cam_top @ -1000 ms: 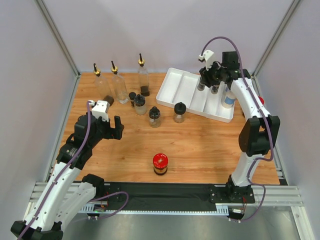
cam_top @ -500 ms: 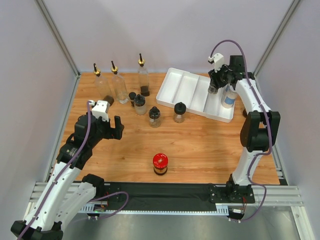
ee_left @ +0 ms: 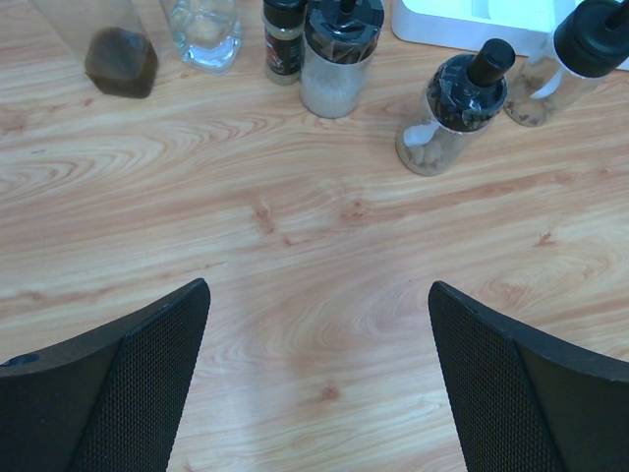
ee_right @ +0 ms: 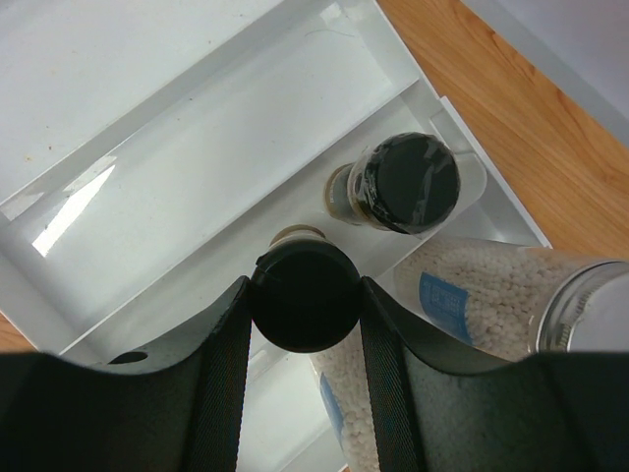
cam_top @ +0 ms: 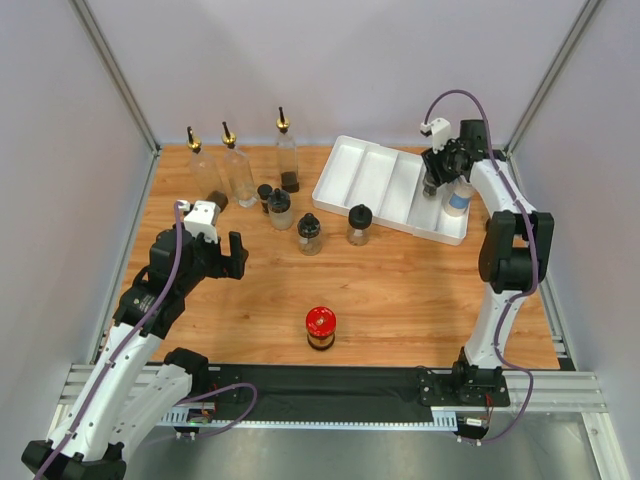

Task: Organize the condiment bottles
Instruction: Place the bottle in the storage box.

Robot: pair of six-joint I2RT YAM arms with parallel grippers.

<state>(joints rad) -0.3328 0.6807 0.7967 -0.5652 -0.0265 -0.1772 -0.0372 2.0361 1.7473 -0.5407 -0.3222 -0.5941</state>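
While the left gripper (ee_left: 316, 290) gapes empty, the right gripper (ee_right: 303, 285) clasps one black-capped jar (ee_right: 305, 303)

Wooden tabletop (cam_top: 400, 300) with warm orange grain, enclosed by plain pale grey walls (cam_top: 340, 70). 2 slanted metal posts (cam_top: 115, 75) rise at the far corners. A black strip (cam_top: 330, 382) and aluminium rails (cam_top: 340, 424) line the near edge.

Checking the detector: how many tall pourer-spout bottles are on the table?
3, in a row at back left: left bottle, middle bottle, right bottle. None looks hidden.
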